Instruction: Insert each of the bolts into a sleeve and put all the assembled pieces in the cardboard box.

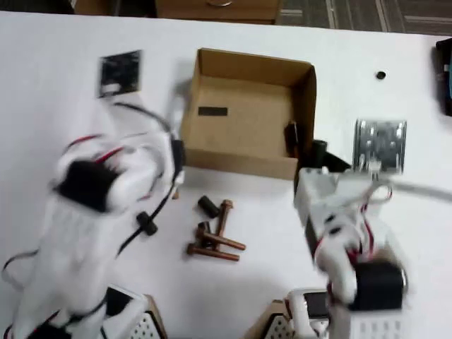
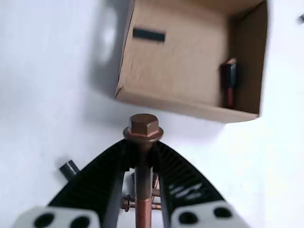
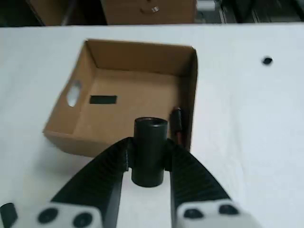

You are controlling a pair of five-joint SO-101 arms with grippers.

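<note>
Left gripper (image 2: 143,148) is clamped tight on one copper bolt (image 2: 143,127), with the hex head poking out past the fingertips. On the table (image 1: 272,233) just right of that arm there are three loose sleeves (image 1: 208,206), black, and right beside them a pile of bolts (image 1: 215,244). I count three. Next is the one cardboard box (image 1: 240,161), with one assembled piece (image 1: 291,138) against its right wall. Right gripper (image 3: 148,145) is squeezing one held sleeve (image 3: 150,128), upright, near the box's front right corner.
</note>
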